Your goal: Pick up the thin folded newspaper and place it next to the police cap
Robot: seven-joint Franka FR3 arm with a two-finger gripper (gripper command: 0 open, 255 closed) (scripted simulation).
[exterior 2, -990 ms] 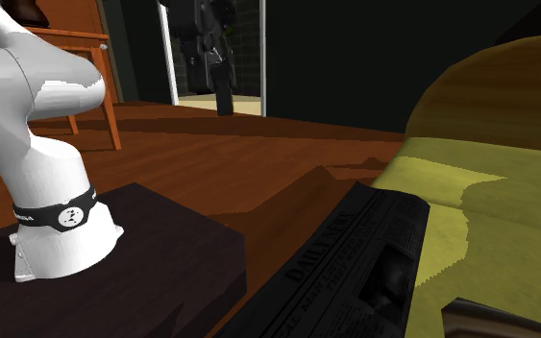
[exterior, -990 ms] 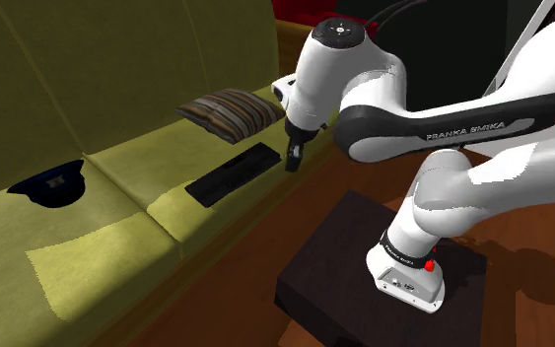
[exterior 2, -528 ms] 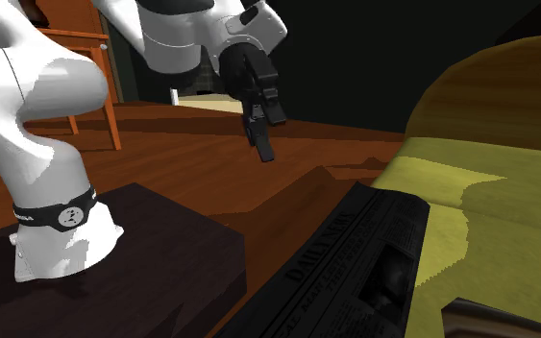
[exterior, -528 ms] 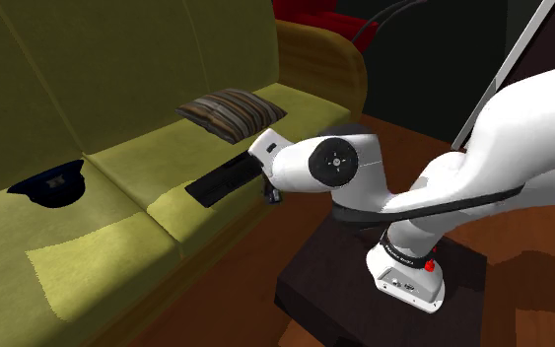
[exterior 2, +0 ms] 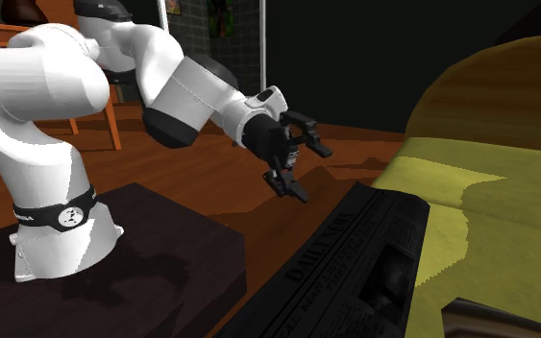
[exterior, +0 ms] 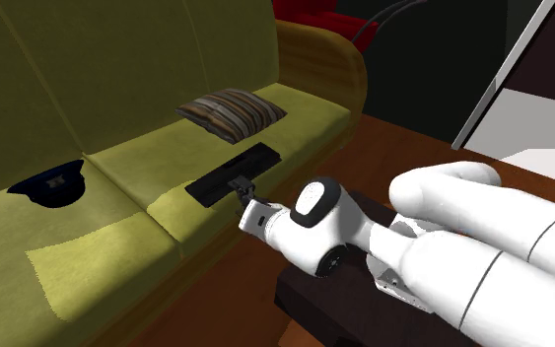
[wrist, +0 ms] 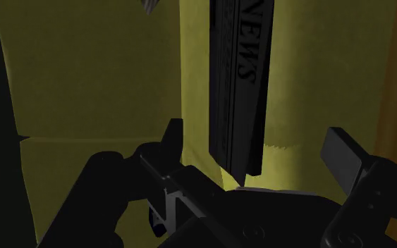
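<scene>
Shoulder view, middle of the frame: down from high over the sofa (exterior: 117,99) to seat level, bringing the pincer (exterior: 241,190) to the front edge of the newspaper (exterior: 228,173) instead of hanging off its upper-right end. Second exterior view, centre: now reaches in from the left, pincer (exterior 2: 305,171) tilted toward the newspaper (exterior 2: 355,269) at lower right, fingers spread wide and gripping nothing. Wrist view: looks along the newspaper (wrist: 239,84), with its near edge in line with the gap of the open pincer (wrist: 257,151); cannot tell whether touching. Leaves the newspaper unmoved: flat on the seat as before, well apart from the cap (exterior: 50,184) at the shoulder view's left. Probably means the approach is nearly done, with closing on the thin edge and lifting yet to come.
</scene>
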